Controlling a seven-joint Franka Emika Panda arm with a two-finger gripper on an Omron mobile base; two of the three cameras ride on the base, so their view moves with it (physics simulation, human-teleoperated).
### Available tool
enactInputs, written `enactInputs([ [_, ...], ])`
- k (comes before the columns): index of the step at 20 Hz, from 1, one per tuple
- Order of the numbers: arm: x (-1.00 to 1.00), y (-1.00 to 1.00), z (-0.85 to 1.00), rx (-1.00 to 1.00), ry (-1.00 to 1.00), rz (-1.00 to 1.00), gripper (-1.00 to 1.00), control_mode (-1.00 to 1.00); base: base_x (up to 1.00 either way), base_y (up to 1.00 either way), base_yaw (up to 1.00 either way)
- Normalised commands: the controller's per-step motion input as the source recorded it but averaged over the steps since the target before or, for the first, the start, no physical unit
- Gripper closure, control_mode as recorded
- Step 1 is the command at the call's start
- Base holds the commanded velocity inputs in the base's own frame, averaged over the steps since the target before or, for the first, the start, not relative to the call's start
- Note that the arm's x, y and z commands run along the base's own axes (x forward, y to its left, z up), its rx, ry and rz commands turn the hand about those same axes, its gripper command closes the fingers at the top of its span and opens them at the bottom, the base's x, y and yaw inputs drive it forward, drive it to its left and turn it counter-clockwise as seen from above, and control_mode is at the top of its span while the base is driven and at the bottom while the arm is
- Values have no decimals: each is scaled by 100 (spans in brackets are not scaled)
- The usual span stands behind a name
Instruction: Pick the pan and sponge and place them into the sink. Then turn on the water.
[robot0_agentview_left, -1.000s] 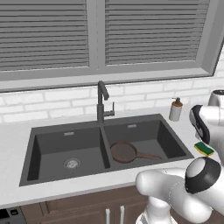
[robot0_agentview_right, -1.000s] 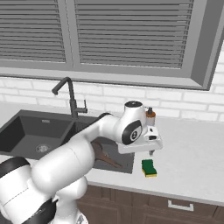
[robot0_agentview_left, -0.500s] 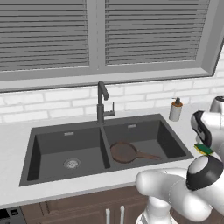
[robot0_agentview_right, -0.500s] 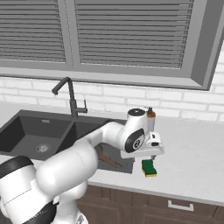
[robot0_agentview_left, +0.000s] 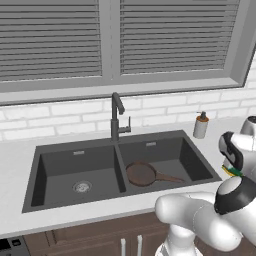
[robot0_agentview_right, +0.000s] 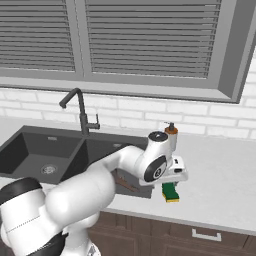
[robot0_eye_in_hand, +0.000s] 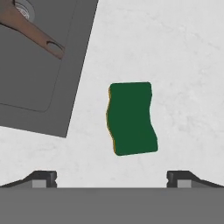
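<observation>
A pale, faintly speckled stone counter (robot0_agentview_left: 15, 200) runs across the lower half of the left base view, backed by a white brick wall (robot0_agentview_left: 165, 107) and a wide grey-framed window with closed slatted blinds (robot0_agentview_left: 170, 35). Brown wooden cabinet fronts (robot0_agentview_right: 200, 235) with thin metal handles sit under the counter edge.

Set into the counter at the frame's centre is the sink (robot0_agentview_left: 35, 175), a matte dark grey rectangle with two basins split by a centre divider. A round metal drain (robot0_agentview_left: 82, 186) shines in the left basin. The pan (robot0_agentview_left: 141, 174), a round, shallow, dark-brown disc with a long thin handle pointing right, lies in the right basin. A slim dark gooseneck faucet (robot0_agentview_left: 116, 117) rises behind the divider. A beige soap bottle (robot0_agentview_left: 201, 125) stands on the counter at the sink's upper right.

In the hand view, the sponge (robot0_eye_in_hand: 131, 118) lies flat on the counter at mid-frame, a wavy-edged green rectangle with a thin yellow layer showing along its left side, just right of the sink's rim. The gripper (robot0_eye_in_hand: 112, 179) hangs above it with its two dark fingertips (robot0_eye_in_hand: 41, 178) spread wide apart at the bottom corners, holding nothing.
</observation>
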Motion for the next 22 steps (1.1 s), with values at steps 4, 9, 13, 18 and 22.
enactInputs([
  [4, 17, 0, -15, 1, -1, 6, -100, -100, 0, 0, 0],
  [9, 18, -2, -14, 1, 0, 6, -100, -100, 0, 0, 0],
  [13, 13, -6, -19, 1, 0, 5, -100, -100, 0, 0, 0],
  [18, 13, -15, -16, 3, 0, 4, -100, -100, 0, 0, 0],
  [22, 15, -6, -19, 1, 0, 4, -100, -100, 0, 0, 0],
])
